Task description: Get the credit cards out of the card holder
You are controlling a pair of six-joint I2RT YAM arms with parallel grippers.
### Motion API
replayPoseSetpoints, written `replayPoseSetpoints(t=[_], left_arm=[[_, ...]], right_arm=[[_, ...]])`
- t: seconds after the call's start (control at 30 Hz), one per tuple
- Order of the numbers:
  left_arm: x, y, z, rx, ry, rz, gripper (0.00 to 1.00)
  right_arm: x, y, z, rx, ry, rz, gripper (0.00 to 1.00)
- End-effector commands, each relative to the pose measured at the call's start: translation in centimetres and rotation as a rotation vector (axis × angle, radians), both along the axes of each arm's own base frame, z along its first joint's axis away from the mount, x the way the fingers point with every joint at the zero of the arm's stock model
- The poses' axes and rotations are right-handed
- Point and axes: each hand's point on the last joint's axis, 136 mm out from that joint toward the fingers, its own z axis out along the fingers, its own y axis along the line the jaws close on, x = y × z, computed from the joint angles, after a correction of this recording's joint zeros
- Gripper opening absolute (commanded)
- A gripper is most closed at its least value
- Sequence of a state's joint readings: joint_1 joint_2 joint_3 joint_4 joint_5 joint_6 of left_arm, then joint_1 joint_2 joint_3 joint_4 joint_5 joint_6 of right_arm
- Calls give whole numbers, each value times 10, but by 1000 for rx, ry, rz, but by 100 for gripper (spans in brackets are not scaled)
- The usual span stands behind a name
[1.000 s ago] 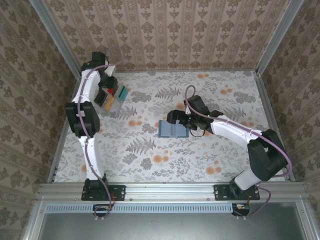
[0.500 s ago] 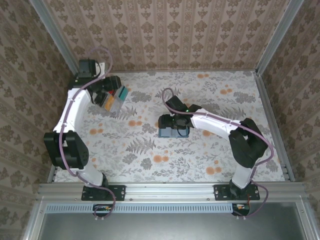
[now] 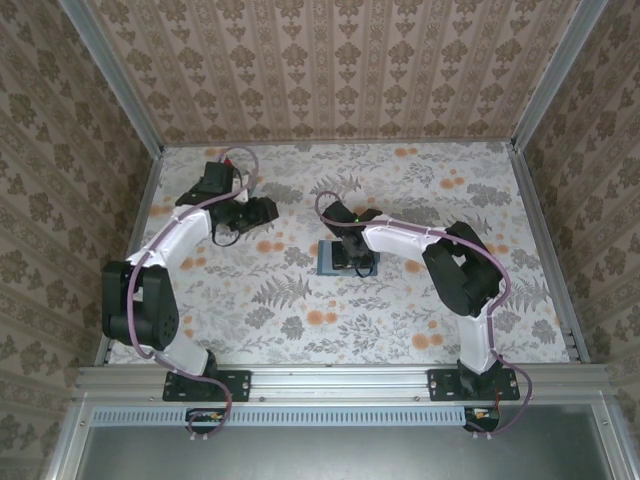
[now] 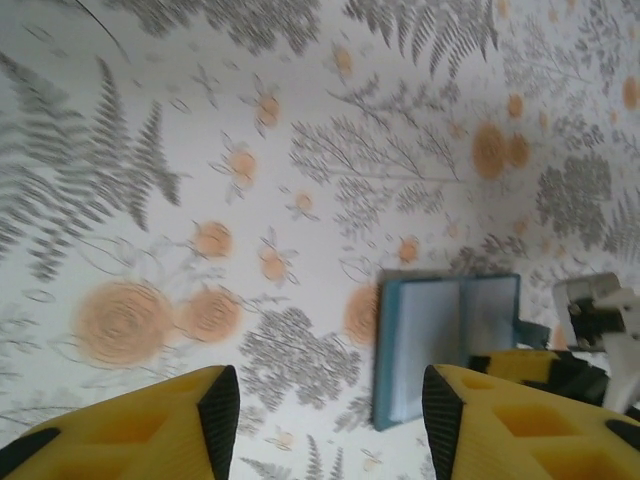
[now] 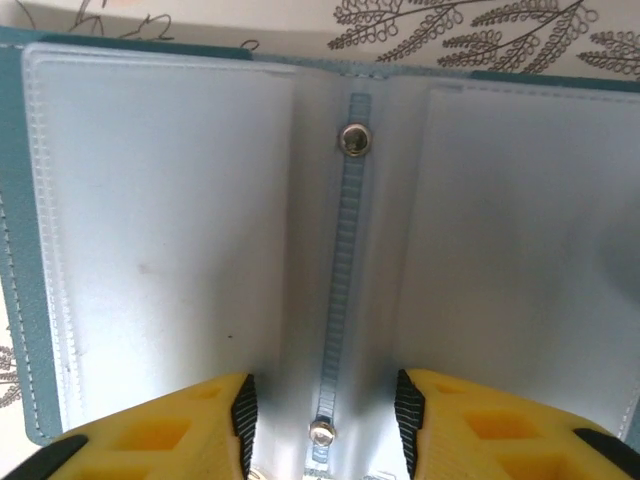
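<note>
While the left end effector [image 3: 262, 211] hangs over the surface [image 3: 400, 330] left of centre, its yellow fingers [image 4: 150, 430] stand apart with nothing between them. I judge that the first weak spot, because nothing pins the holder [image 3: 327, 262] down. It lies open and flat near the middle of the surface, to the right of that arm and clear of it, with the teal cover down and the pale pockets [image 5: 160, 200] up. Directly above it sits the right end effector [image 3: 351, 255]. Its own fingers [image 5: 500, 430] are apart and straddle the spine [image 5: 345, 260] between two metal studs [image 5: 353, 139]; whether the tips touch the plastic I cannot tell. Should they come together here, I expect them to pinch the spine strip rather than a card. A soft, unheld holder would then likely fold shut around them or ride up with the arm. Both pockets on the facing leaves look blank to me, with no coloured edge showing. Any cards left would therefore sit under another leaf, and a blind grab could crease the clear plastic or drag the holder across the surface. The right arm reaches in from the right side of the holder with its elbow bent close. A sideways pull from that pose could skid the holder toward the left arm, which is near enough to be clipped if both move at once.
</note>
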State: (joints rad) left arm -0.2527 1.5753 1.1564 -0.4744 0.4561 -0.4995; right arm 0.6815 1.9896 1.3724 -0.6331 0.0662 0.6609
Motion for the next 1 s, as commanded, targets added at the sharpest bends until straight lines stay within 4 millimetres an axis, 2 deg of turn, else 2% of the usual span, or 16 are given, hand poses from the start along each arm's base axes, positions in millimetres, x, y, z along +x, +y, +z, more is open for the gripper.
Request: replayPoseSetpoints(t=[0.0, 0.2, 0.43, 0.63, 0.8, 0.9, 0.97], left_arm=[[-9, -28, -6, -79, 33, -32, 50], [-30, -74, -40, -116, 127, -112, 43], [-51, -112, -73, -112, 217, -169, 34], [-57, -126, -96, -84, 259, -185, 33], [-57, -120, -112, -23, 267, -189, 29], [-58, -122, -116, -30, 281, -201, 27], [-58, -124, -116, -38, 282, -202, 22]], right_arm=[[-8, -16, -14, -83, 51, -15, 43], [-16, -26, -25, -95, 75, -31, 35], [-17, -26, -27, -28, 77, -58, 33], [-18, -27, -26, 2, 78, -65, 32], [-17, -27, -25, 13, 72, -68, 32], [-17, -26, -25, 18, 71, -66, 32], [-17, -26, -24, 20, 71, -65, 32]])
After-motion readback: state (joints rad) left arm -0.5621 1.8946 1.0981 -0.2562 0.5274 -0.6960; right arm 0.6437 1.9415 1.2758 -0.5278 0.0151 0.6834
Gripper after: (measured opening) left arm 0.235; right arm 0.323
